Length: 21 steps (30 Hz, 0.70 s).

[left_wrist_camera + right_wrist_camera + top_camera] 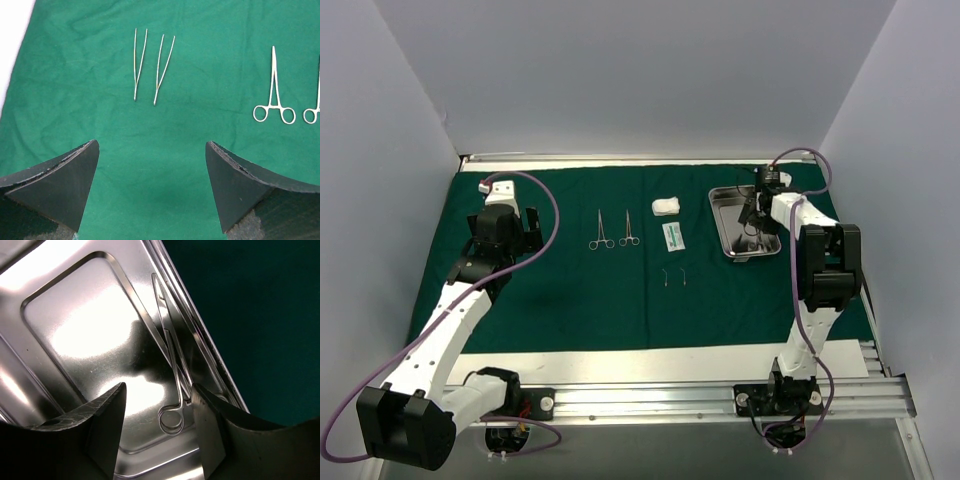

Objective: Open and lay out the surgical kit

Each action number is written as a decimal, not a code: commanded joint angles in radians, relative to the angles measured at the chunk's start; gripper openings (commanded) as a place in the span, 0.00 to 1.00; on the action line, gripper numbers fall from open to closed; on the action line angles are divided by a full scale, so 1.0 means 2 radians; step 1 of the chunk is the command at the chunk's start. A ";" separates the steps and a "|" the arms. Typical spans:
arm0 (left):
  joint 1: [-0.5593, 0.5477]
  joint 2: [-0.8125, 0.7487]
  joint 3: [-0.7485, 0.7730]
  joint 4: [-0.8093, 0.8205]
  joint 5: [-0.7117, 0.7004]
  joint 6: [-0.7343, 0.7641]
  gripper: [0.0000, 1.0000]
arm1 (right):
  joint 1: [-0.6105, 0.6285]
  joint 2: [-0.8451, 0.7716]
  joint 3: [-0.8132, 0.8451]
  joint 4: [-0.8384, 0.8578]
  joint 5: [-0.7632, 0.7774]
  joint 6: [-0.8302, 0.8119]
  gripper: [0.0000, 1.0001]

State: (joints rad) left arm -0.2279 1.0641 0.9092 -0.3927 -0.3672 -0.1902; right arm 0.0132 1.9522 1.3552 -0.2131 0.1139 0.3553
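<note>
Right hand (159, 396) straddling clamp (169, 347) in tray (75, 330), clamp hidden overhead

left wrist view's edge cuts off one scissor-like instrument (313, 109).

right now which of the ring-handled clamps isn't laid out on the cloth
The clamp inside the steel tray, along its wall, between the fingers of the open right gripper. The other two lie side by side on the green drape.
</note>
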 commanded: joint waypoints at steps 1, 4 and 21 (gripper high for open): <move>-0.002 -0.002 0.002 0.009 -0.004 0.002 0.97 | -0.004 0.003 -0.007 -0.005 -0.019 0.012 0.49; -0.002 -0.002 0.002 0.010 -0.004 0.002 0.97 | -0.004 0.011 -0.009 -0.002 -0.028 0.010 0.44; -0.003 -0.001 0.002 0.010 -0.003 0.002 0.97 | -0.031 0.030 -0.016 0.003 -0.034 0.004 0.35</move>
State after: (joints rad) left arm -0.2283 1.0641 0.9092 -0.3927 -0.3672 -0.1902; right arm -0.0456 1.9930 1.3304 -0.1802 0.0582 0.3683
